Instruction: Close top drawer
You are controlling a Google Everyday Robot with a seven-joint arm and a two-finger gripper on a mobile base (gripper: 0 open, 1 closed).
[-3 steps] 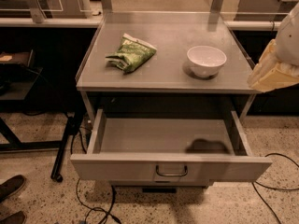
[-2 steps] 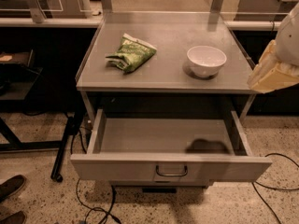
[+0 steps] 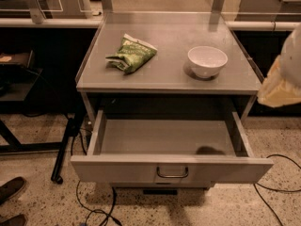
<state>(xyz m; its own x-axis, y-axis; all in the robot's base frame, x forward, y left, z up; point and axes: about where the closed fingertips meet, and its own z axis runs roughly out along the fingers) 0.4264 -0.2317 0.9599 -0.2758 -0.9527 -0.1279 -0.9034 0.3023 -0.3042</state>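
Observation:
The top drawer (image 3: 117,169) of the grey metal cabinet is pulled far out toward me. Its inside (image 3: 164,138) is empty. Its flat front panel carries a small wire loop handle (image 3: 172,173) at the middle. My gripper (image 3: 281,81) shows only as a blurred pale and tan shape at the right edge. It sits higher than the cabinet top, to the right of the drawer and well above its front, touching nothing. Lower drawers are hidden under the open one.
On the cabinet top (image 3: 164,76) lie a green snack bag (image 3: 133,53) and a white bowl (image 3: 207,61). Cables (image 3: 275,192) run over the speckled floor. A black stand leg (image 3: 63,149) and shoes (image 3: 10,189) are at the left.

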